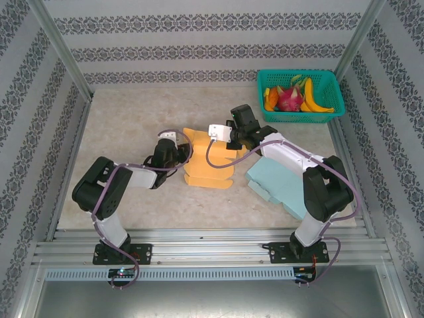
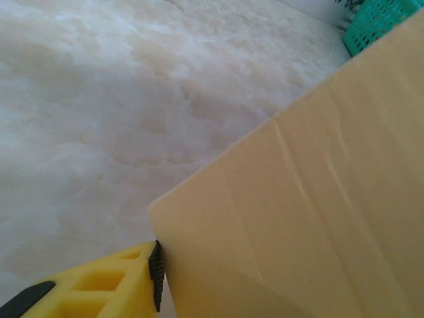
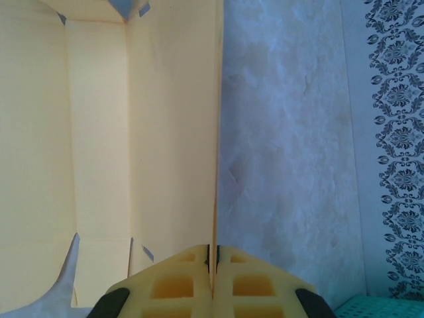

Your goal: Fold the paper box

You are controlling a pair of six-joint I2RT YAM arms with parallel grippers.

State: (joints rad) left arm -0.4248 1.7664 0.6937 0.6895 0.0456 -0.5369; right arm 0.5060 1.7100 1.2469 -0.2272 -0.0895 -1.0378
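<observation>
Patterned walls [image 1: 199, 50] close in a pale marbled bench [image 1: 132, 126], where the half-raised yellow paper box [image 1: 209, 167] stands at the middle, partly hidden behind both arms from above. The right tool [image 3: 212, 264] is clenched on the thin edge of one box wall. One finger [image 2: 126, 281] of the left tool [image 1: 179, 154] touches a panel's corner; its partner is cut off, so I cannot tell its state.
</observation>
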